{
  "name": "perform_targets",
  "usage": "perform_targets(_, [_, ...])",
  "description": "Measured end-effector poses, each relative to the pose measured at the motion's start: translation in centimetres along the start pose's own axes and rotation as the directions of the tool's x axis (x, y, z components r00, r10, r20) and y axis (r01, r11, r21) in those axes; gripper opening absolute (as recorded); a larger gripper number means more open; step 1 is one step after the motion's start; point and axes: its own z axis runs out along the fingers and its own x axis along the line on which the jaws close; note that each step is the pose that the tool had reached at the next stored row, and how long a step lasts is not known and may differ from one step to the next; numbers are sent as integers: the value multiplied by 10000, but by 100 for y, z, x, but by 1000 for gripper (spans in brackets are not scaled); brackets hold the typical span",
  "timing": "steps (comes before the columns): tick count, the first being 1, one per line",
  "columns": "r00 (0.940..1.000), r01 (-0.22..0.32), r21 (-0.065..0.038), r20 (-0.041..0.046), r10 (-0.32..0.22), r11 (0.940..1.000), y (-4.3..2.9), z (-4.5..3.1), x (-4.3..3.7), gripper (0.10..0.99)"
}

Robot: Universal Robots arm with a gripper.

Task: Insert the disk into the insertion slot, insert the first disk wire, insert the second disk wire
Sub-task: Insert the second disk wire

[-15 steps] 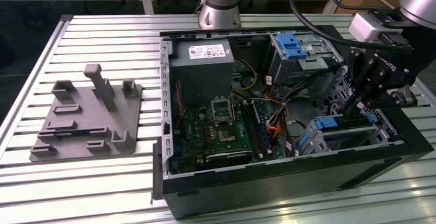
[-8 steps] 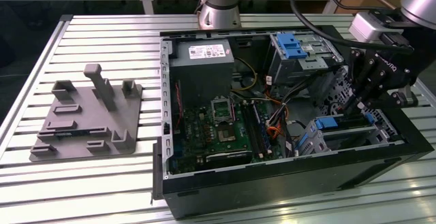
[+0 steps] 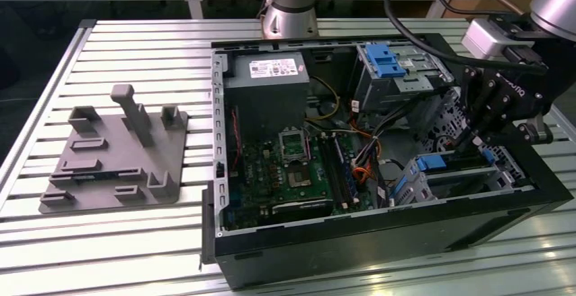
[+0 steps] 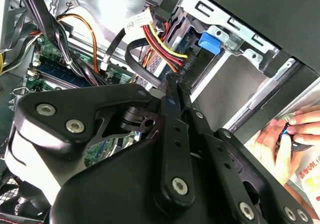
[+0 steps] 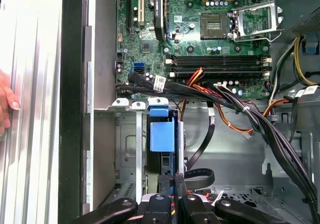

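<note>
End effector (image 5: 172, 196) pinched together behind disk (image 5: 162, 134), hand (image 4: 280, 144) nearby

Blue-bracketed disk (image 5: 162, 134) seated in grey insertion slot (image 5: 127, 149)

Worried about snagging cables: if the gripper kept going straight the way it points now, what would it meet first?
Most likely the wire connector and the disk's edge, directly ahead of the gripper; the black cable loops just beside that line. Depth is unclear.

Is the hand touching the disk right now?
Cannot tell. In the first wrist view the hand is close to the disk, but dark clutter between them hides any gap.
</note>
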Motion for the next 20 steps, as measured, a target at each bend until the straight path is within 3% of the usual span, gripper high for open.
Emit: perform_targets(20, [10000,1,0,2,-1,10000,-18,56,2,153])
